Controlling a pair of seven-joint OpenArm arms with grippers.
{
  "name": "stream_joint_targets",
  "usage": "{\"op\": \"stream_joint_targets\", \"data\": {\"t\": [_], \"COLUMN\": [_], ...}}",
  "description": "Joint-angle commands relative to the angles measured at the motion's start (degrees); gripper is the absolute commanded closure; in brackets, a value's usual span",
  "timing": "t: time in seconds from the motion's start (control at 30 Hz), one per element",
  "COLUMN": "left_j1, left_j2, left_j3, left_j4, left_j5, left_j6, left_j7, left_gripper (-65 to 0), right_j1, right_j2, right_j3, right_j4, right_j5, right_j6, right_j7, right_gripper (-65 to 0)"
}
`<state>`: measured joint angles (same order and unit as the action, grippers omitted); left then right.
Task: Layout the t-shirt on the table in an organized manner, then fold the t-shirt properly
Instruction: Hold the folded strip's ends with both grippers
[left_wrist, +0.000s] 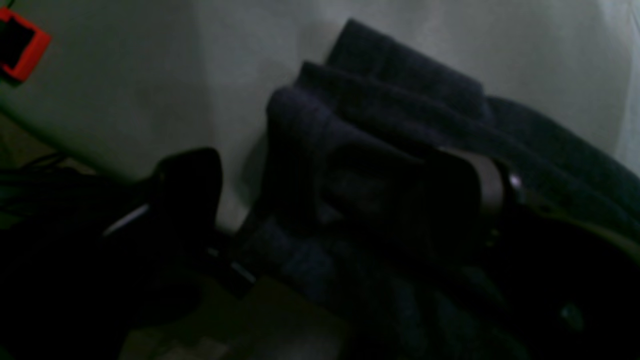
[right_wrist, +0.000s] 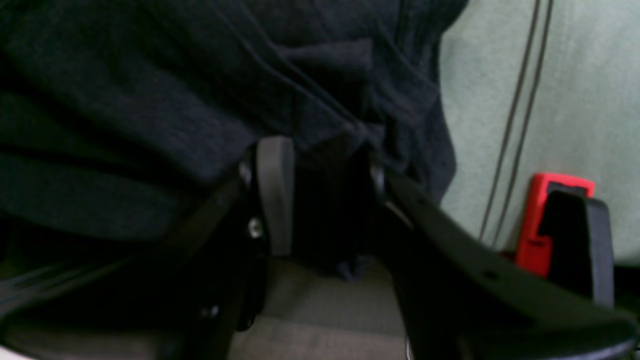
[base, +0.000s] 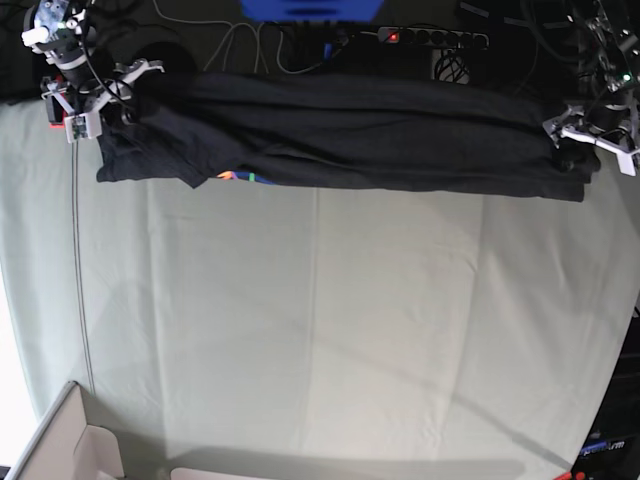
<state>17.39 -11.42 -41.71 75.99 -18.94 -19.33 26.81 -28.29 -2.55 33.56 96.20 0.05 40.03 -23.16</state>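
The shirt (base: 340, 130) is lying bunched in a long band along the table's (base: 320, 330) far edge. Its ends are being flanked by the left gripper (base: 590, 135), jaws apart, and the right gripper (right_wrist: 325, 200), jaws apart around a fold

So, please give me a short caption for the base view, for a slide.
Black t-shirt stretched in a long band along the far edge of the table, one claw at each end.
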Motion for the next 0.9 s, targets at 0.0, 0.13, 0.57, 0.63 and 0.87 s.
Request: {"op": "stream_joint_targets", "data": {"t": [0.0, 0.13, 0.57, 0.63, 0.87], "left_j1": [-0.4, -2.7, -5.3, -5.4, -4.9], "left_j2": [-0.8, -1.1, -2.5, -2.5, -2.5], "left_j3": [-0.2, -0.2, 2.7, 2.7, 2.3], "left_j4": [0.6, -4.9, -11.5, -11.7, -7.5], "left_j5": [-0.4, -0.4, -0.4, -0.4, -0.8], "left_j6": [-0.1, -0.1, -0.2, -0.2, -0.2], "left_j7": [-1.2, -1.2, -1.4, -1.4, -1.3], "left_gripper": [-61.9, -61.8, -20.3, -8.4, 0.0], "right_j1": [-0.3, -0.3, 0.7, 0.8, 0.9], "right_j2": [0.5, 0.5, 0.5, 0.5, 0.5], "right_j3": [0.2, 0.2, 0.2, 0.2, 0.2], "right_j4": [1.1, 1.1, 1.2, 1.2, 1.2], "right_j5": [0.9, 0.9, 0.9, 0.9, 0.9], "right_j6": [0.0, 0.0, 0.0, 0.0, 0.0], "right_j7": [1.1, 1.1, 0.8, 0.7, 0.7], "right_gripper": [-20.3, -20.3, -20.3, -20.3, -20.3]}}
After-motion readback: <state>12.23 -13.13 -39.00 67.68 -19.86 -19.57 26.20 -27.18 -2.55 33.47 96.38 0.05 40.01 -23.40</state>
